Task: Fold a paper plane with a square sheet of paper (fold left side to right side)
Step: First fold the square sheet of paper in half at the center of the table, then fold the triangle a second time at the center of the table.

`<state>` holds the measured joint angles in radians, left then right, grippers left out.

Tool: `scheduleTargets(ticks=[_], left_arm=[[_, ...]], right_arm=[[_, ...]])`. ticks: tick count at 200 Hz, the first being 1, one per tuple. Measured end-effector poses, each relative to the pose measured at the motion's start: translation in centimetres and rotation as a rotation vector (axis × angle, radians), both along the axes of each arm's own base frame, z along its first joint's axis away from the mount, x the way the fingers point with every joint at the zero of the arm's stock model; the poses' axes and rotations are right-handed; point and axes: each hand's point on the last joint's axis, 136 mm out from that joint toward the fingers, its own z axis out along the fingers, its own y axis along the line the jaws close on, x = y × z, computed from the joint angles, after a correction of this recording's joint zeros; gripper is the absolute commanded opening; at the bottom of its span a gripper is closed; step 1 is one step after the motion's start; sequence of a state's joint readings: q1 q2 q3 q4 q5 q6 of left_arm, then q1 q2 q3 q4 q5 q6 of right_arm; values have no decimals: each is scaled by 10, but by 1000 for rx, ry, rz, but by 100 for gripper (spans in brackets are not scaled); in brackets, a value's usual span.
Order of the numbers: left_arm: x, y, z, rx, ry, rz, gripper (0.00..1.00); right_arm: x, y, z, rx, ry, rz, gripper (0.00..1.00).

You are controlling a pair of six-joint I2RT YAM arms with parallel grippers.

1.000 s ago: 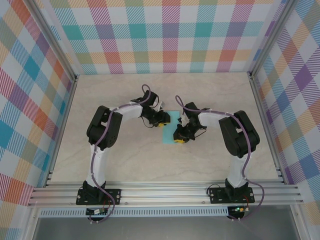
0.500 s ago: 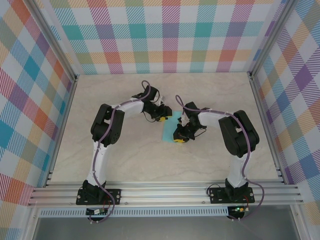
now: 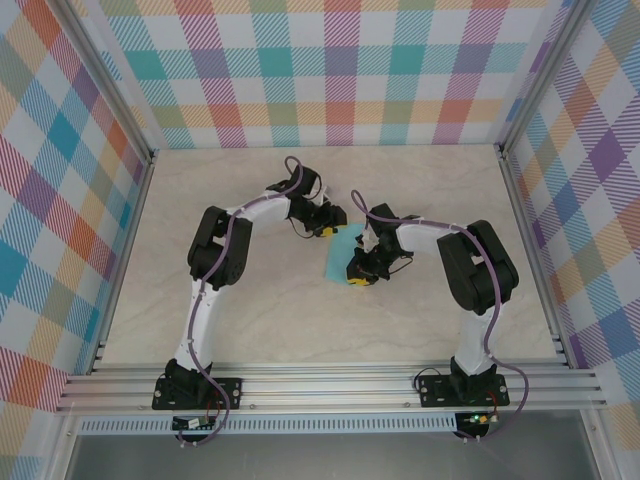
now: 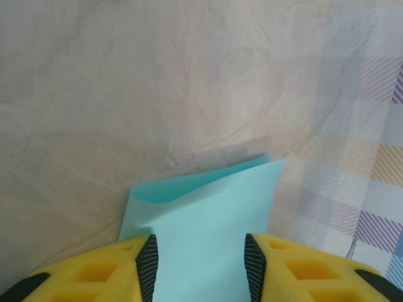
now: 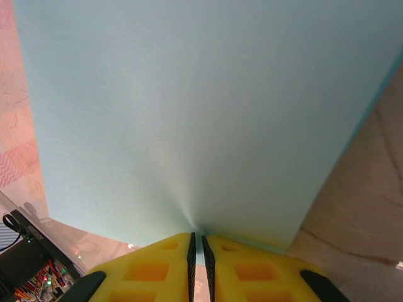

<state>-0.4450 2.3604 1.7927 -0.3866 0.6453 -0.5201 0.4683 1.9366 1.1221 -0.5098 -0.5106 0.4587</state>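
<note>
Top external view, centre: one folded turquoise sheet (image 3: 336, 264), long axis upper-right to lower-left; right hand (image 3: 357, 280) clamped on it, left hand (image 3: 328, 231) fingers apart.

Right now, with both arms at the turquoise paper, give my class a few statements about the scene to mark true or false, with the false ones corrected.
1. The right gripper is pinched shut on an edge of the square sheet of paper. True.
2. The left gripper is shut tight. False: its jaws stand apart, and turquoise paper shows between them.
3. The paper lies flat in a single layer. False: in the left wrist view one layer curves over another.
4. In the top view the paper lies on the table between the two grippers. True.
</note>
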Motion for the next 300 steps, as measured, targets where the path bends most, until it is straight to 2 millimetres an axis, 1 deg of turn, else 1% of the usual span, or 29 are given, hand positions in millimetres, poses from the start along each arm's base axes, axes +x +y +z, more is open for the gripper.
scheduleTargets(ticks=[48,84,108,123,133,145,158,172,178,195,203,209,216,224,237,253,272,289,300], left_arm=[[11,2,1,-10,-7,19,44],[32,8,3,-16,-44,47,45],[43,16,5,-18,-71,70,46],[45,23,6,-20,-97,83,47],[44,31,7,-6,-114,101,47],[39,48,8,20,-122,129,47],[32,67,15,46,-131,154,46],[22,82,30,58,-152,173,46],[18,87,40,58,-168,180,46],[3,93,67,34,-214,185,44],[-5,92,78,14,-235,181,44],[-11,90,83,1,-243,175,43],[-17,86,86,-13,-248,166,42],[-24,81,85,-25,-243,154,41],[-37,68,74,-42,-212,128,40],[-57,48,55,-49,-149,86,39],[-73,26,35,-55,-97,40,38],[-85,14,18,-43,-53,17,37],[-90,12,10,-32,-31,10,37]], right_arm=[[0,0,0,1,0,0,15],[0,0,1,4,1,0,15],[1,2,3,22,-2,2,18],[1,3,5,33,-12,4,22],[3,3,7,36,-28,3,27],[6,2,11,30,-56,6,33],[11,0,22,26,-109,9,38],[20,-6,39,28,-177,-3,42],[25,-10,47,29,-208,-9,44],[38,-23,62,24,-272,-38,47],[44,-28,66,20,-291,-49,48],[48,-32,67,14,-301,-57,48],[52,-37,66,6,-305,-70,48],[54,-41,65,-4,-304,-81,48],[57,-43,61,-14,-298,-90,48],[59,-42,56,-19,-282,-97,48],[63,-41,50,-30,-262,-113,48],[66,-42,45,-44,-252,-121,48],[68,-42,44,-50,-250,-125,49]])
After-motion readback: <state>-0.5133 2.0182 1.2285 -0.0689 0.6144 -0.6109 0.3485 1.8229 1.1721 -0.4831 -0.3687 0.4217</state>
